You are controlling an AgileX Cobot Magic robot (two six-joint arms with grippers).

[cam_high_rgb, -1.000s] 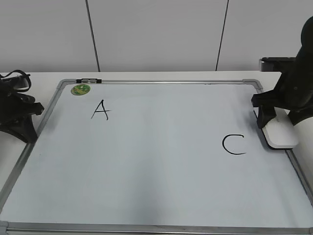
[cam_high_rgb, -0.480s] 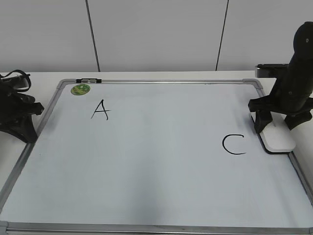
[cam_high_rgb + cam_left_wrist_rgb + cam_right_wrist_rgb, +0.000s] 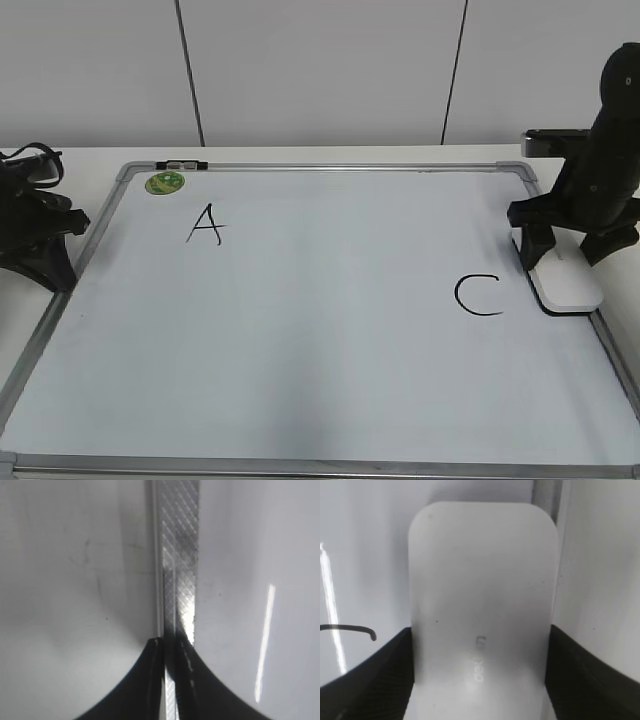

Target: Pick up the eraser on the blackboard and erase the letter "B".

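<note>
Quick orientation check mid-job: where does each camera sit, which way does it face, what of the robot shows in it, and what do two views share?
Exterior: in front of the table, slanting down at the blackboard; left hand beside its left edge, right hand over the eraser.
Left wrist: looks down on the board's metal frame; dark fingertips together.
Right wrist: looks down on the eraser between the fingers.
Shared: eraser and letter C appear in exterior and right wrist views.

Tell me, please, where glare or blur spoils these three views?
Exterior view: sharp, evenly lit, no glare on the blackboard. Left wrist view: soft focus, a bright vertical glare streak right of the metal frame. Right wrist view: the eraser looks hazy, its grey lettering blurred; a glare streak runs down the left edge.
</note>
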